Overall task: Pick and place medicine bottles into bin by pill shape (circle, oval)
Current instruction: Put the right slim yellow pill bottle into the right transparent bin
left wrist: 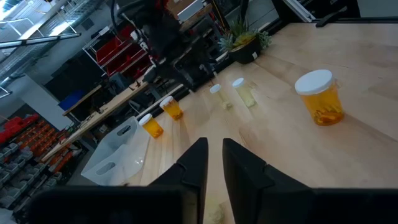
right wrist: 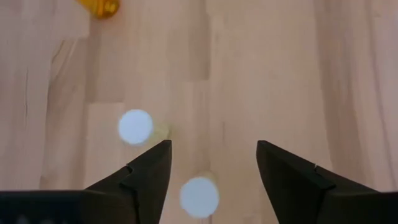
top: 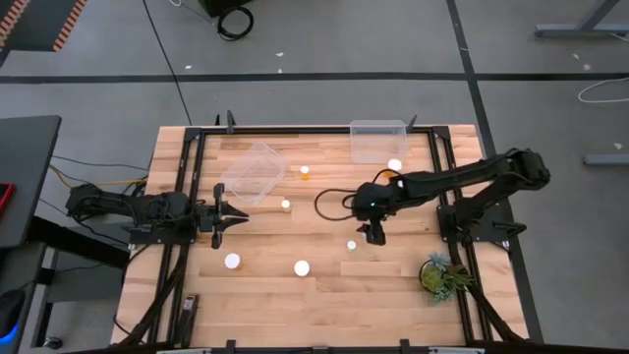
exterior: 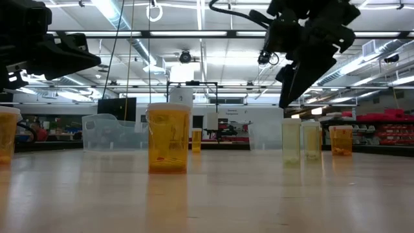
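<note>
The worktop (top: 324, 295) fills the middle of the high view, pale wood, with a dark arm reaching in from either side; toward its upper edge lie two clear bins, one tipped at an angle at upper left (top: 254, 173), one square at upper centre-right (top: 378, 140); a small potted plant (top: 441, 274) sits at the lower right.

The right gripper (top: 372, 234) hangs above the worktop just right of centre, its fingers set wide apart and holding nothing; the left gripper (top: 234, 215) waits at centre-left, its fingers nearly together, also empty.

The medicine bottles stand scattered and upright, white caps up, so each long axis is vertical; one (top: 352, 246) stands just below and a little left of the right gripper in the high view, and another (top: 302, 267) lies farther to the lower left; others sit near the bins (top: 394, 164), (top: 305, 172).

In the right wrist view the nearest cap (right wrist: 199, 196) shows between the spread fingers (right wrist: 146, 171) but off toward one of them, not centred; the right arm is plainly the nearer, and I judge it must shift slightly to centre over that cap before descending.
</note>
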